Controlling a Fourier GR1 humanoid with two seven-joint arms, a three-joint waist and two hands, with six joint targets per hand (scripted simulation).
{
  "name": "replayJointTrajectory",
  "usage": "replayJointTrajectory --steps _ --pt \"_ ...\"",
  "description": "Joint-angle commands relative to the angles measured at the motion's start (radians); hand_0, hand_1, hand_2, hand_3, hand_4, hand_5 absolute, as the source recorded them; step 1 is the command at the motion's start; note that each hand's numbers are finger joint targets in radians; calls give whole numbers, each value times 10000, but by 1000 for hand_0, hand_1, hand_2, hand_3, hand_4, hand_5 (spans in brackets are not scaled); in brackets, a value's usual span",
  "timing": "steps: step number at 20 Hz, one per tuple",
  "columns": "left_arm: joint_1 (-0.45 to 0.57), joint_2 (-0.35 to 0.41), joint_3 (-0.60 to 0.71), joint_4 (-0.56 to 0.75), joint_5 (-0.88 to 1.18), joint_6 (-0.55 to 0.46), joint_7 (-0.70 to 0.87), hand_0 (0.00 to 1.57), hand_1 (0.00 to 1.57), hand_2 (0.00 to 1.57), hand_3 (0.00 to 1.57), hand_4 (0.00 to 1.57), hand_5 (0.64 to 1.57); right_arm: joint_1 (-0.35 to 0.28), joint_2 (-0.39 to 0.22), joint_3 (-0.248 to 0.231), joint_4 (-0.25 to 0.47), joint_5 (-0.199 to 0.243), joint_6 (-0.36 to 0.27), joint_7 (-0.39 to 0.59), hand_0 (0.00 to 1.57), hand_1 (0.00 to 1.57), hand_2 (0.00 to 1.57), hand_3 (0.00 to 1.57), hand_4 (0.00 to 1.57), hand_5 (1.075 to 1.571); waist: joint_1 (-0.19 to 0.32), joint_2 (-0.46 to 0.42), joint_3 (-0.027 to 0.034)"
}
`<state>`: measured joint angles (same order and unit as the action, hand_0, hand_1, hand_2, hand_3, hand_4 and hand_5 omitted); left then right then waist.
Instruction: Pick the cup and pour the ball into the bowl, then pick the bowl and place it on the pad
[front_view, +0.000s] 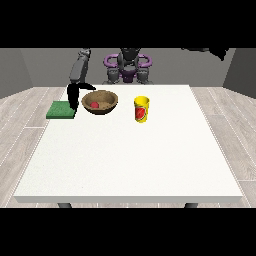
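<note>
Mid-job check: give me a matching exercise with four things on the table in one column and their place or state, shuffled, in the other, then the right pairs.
Things:
1. ball
2. cup
3. pad
4. hand at the view's left

Places or states:
A. green, flat near the table's left edge
B. yellow, upright to the right of the bowl
C. red, lying inside the bowl
D. black, between the pad and the bowl

Pairs: 1-C, 2-B, 3-A, 4-D
</note>
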<state>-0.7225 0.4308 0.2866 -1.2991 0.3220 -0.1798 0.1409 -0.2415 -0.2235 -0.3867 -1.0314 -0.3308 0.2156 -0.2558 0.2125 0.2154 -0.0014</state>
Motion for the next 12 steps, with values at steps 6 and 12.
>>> replayJointTrajectory --steps 6,12 --pt "588 1547 1322 726 1046 -1380 -171 0 0 0 0 279 1508 -1046 558 619 1884 792 -530 -1136 0 0 0 0 0 1568 -535 71 19" --pt "501 1936 1680 594 1481 -1413 -4 0 0 0 0 244 1494 -1598 392 561 3057 860 -342 -1800 0 0 0 0 0 1571 -567 486 22"
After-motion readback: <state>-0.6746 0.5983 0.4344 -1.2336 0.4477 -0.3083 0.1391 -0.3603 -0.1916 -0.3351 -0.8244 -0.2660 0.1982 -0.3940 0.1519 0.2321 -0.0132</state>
